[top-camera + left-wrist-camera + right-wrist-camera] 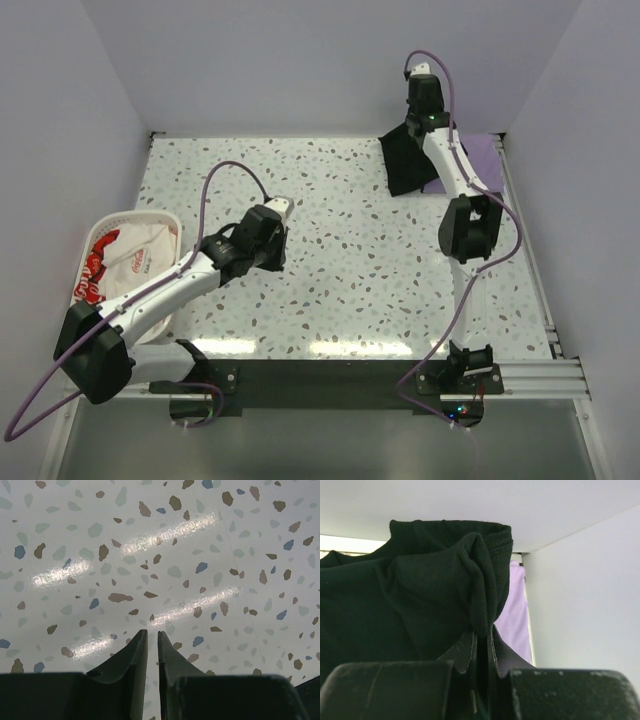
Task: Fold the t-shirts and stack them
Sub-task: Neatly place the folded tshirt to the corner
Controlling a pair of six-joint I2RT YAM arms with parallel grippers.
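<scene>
**Grip state.** The right gripper is clenched on a bunched fold of the black t-shirt; the right wrist view shows the cloth pinched between the jaws near a ribbed hem. The left gripper holds nothing. Its jaws stand nearly together with a narrow slit between them, above bare tabletop.

**Governing relation.** The black t-shirt hangs from the right gripper over the far right corner of the tabletop. From the right jaws the cloth runs toward the near edge and slightly left, so its long axis points roughly from the far wall toward the arm bases. Its right side hangs by, and probably over, the lavender t-shirt. The right arm is the nearer arm and already has the garment. The left arm is well apart from it, over the left centre of the tabletop. Any spreading or folding move would have to draw the cloth away from the corner, toward open tabletop.

**Remaining garment.** The white t-shirt with red lettering lies unfolded in the basket at the left edge, near the left arm.

**View differences.** The top external view gives the layout, but does not resolve the pinch. The right wrist view shows the pinch and a strip of lavender behind it, but no outline of the garment. The left wrist view shows only empty jaws and tabletop.
</scene>
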